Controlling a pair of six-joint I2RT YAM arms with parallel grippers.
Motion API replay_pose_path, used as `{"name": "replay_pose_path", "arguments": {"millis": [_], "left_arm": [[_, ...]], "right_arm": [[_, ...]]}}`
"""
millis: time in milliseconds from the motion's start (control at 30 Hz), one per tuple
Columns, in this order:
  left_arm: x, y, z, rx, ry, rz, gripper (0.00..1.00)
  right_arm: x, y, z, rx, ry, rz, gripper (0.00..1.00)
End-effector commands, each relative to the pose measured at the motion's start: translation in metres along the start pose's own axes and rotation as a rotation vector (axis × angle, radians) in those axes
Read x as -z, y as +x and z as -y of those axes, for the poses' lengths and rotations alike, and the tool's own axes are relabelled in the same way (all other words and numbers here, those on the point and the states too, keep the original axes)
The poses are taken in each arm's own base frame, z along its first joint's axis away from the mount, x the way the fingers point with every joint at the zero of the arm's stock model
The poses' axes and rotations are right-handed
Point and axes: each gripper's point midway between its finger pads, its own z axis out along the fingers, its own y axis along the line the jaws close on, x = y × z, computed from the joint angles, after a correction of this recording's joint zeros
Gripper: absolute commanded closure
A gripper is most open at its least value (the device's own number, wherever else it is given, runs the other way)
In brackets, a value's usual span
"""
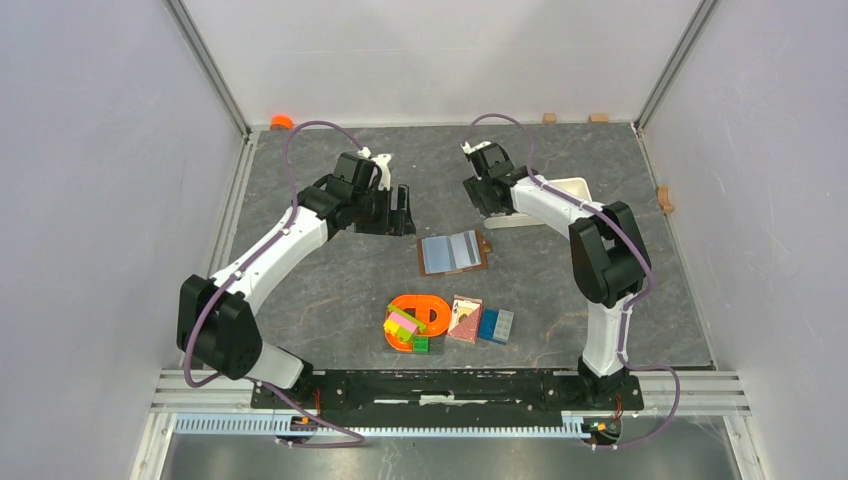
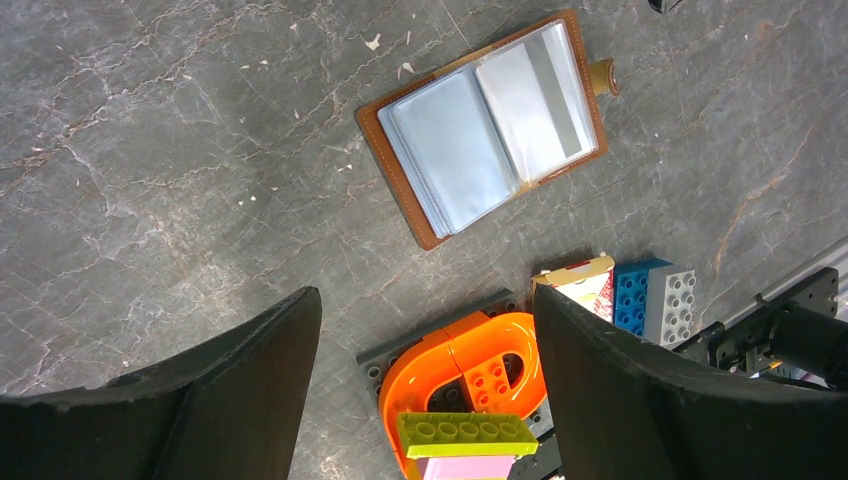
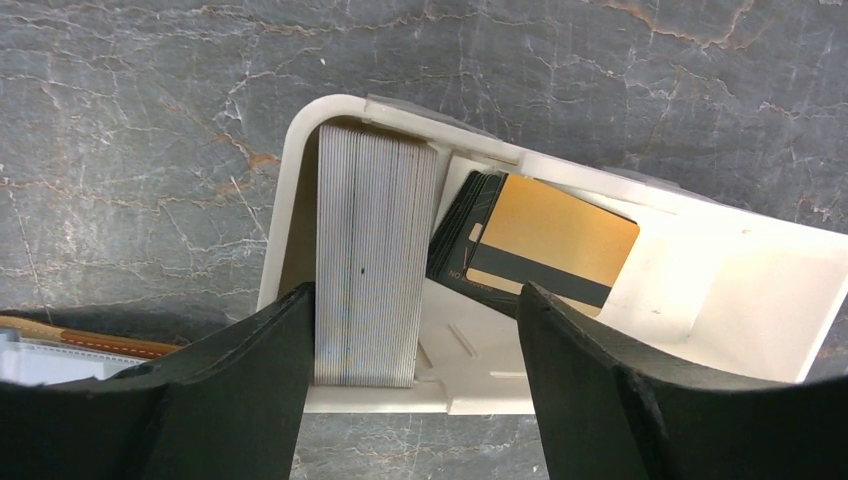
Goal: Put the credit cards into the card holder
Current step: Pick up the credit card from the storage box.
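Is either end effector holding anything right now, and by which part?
Nothing is held: left end effector and right end effector both open, empty.

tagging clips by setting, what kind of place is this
Likely a robot lab test cell: pale panel walls in metal framing, a mounting rail at the table's edge, staged toy blocks.

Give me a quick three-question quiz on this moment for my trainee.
1. True or false: the card holder lies closed on the table.
2. The stacked credit cards stand: A) in the card holder, B) in the white tray, C) bare on the table.
3. Fill in: the right gripper, above the white tray, has its jaws ___.
Key: 1 false, it lies open; 2 B; 3 open.
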Motion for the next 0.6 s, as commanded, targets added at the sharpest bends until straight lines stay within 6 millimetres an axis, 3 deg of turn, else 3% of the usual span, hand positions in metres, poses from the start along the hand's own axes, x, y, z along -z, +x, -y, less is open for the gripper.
{"name": "replay_pose_path", "arguments": {"millis": [0,300,567], "left_arm": [[0.010,-0.006,0.006,-0.046,0.030,0.030,0.16],[0.011,-0.006,0.007,-0.048,0.032,0.033,0.15],[0.013,-0.008,0.008,-0.049,0.036,0.039,0.15]], "right_arm": [[-0.008,0.008,-0.013,0.012,-0.038,-0.017,0.22],[-0.016,0.000,-0.007,0.025,-0.036,-0.028,0.19],[-0.005,-0.010,0.002,0.015,-0.032,-0.002,0.21]]}}
